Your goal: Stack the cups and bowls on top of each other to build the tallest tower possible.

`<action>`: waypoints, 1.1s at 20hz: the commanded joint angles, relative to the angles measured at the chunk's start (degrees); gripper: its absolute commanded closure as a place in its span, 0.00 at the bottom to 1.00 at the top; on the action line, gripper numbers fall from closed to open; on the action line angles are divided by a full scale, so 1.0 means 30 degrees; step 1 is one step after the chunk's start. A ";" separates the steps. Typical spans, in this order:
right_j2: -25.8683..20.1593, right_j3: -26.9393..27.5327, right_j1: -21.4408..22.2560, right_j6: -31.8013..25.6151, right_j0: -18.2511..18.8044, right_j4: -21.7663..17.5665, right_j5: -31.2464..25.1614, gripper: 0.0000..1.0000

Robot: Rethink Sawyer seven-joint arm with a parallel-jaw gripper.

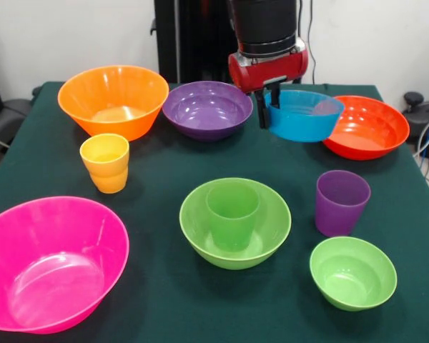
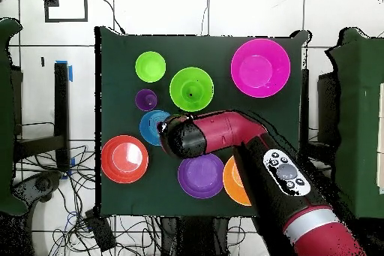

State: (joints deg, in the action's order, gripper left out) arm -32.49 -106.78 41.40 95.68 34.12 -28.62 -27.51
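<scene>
On the left of the dark green surface (image 1: 164, 286) sits a big pink bowl (image 1: 50, 264), close to the front edge. Behind it stands a yellow-orange cup (image 1: 105, 162), and behind that a big orange bowl (image 1: 113, 100). Next comes a purple bowl (image 1: 207, 108) at the back, just beside the orange one. In the middle a green cup (image 1: 232, 214) stands upright inside a lime-green bowl (image 1: 234, 223). That is all there is of a tower. Above and behind it the red and black gripper (image 1: 269, 103) comes down, and its jaws are clamped on the rim of a blue bowl (image 1: 304, 114), one finger inside and one outside. The blue bowl looks lifted and tipped a little. Right of it lies a red-orange bowl (image 1: 365, 127). In front stands a purple cup (image 1: 341, 202), and a small green bowl (image 1: 353, 271) sits nearest the front.
</scene>
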 commanded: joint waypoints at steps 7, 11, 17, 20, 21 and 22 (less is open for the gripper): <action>0.2366 -0.0818 0.0983 0.2266 -0.1708 -0.0261 -0.0289 1.00; 0.1371 -0.0595 0.0471 0.0817 -0.0365 0.0882 -0.1238 1.00; -0.0269 0.0430 -0.0378 -0.1507 0.1585 0.2096 -0.2946 1.00; -0.0896 0.2883 -0.1961 -0.3517 0.2334 0.2482 -0.5378 1.00; -0.0998 0.3875 -0.2543 -0.4110 0.2411 0.2492 -0.6209 1.00; -0.1097 0.4451 -0.2842 -0.4416 0.2451 0.2458 -0.6644 1.00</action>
State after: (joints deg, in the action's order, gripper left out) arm -31.23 -104.26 40.83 95.68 40.06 -23.09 -33.40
